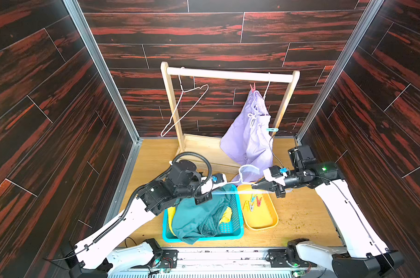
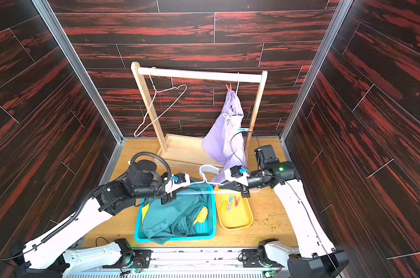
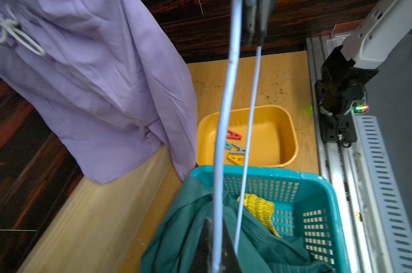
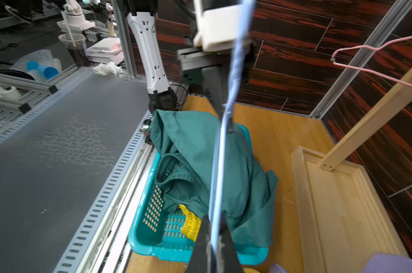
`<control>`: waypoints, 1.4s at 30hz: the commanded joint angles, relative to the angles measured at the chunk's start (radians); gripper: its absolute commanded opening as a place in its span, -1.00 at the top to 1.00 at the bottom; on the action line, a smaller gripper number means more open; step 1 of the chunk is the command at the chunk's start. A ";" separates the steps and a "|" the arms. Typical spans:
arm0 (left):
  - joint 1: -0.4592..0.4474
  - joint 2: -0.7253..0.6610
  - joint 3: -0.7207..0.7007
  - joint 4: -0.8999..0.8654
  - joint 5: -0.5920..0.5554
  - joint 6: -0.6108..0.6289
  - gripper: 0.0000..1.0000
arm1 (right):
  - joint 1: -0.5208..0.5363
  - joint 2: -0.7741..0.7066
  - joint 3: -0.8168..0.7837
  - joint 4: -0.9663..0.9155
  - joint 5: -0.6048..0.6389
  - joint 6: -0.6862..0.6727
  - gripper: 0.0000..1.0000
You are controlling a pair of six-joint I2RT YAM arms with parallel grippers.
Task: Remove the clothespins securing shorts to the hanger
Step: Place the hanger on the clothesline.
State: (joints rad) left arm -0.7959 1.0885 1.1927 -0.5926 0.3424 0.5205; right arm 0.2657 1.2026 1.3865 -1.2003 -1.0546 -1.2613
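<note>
Pinching the pale-blue hanger [image 1: 228, 191] at mid-frame with left pincer [image 1: 210, 192] and right pincer [image 1: 254, 186] alike, pressed tight on its wire, over the teal basket [image 1: 204, 239] of green shorts [image 1: 194, 219] and yellow shorts [image 1: 227, 214]. Right of centre, pinned on lavender shorts [image 1: 247, 139] — one red-pink clothespin [image 1: 252, 87] up top, one blue clothespin [image 1: 272, 130] lower. Four clothespins [image 1: 252, 202] down in the yellow tray [image 1: 264, 223].

In a top view, at lower centre, the yellow shorts [image 1: 227, 214] lie mostly buried under the teal shorts [image 1: 192, 217]. The clothespins [image 1: 252, 203] in the tray [image 1: 264, 220] number four.
</note>
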 commanded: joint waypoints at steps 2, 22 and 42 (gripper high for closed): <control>0.012 -0.026 -0.028 0.048 -0.032 -0.024 1.00 | 0.003 -0.025 0.001 0.057 -0.017 0.089 0.39; 0.014 -0.315 -0.327 0.619 -0.294 -0.216 1.00 | 0.003 -0.464 -0.327 1.167 0.920 1.088 -0.97; 0.014 -0.120 -0.130 0.577 -0.859 -0.397 1.00 | 0.003 -0.406 -0.270 1.012 1.260 1.211 -0.97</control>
State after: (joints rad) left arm -0.7860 0.9440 0.9909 0.0200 -0.4160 0.1806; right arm 0.2672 0.7883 1.1061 -0.1493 0.1493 -0.0605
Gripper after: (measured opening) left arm 0.060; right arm 0.984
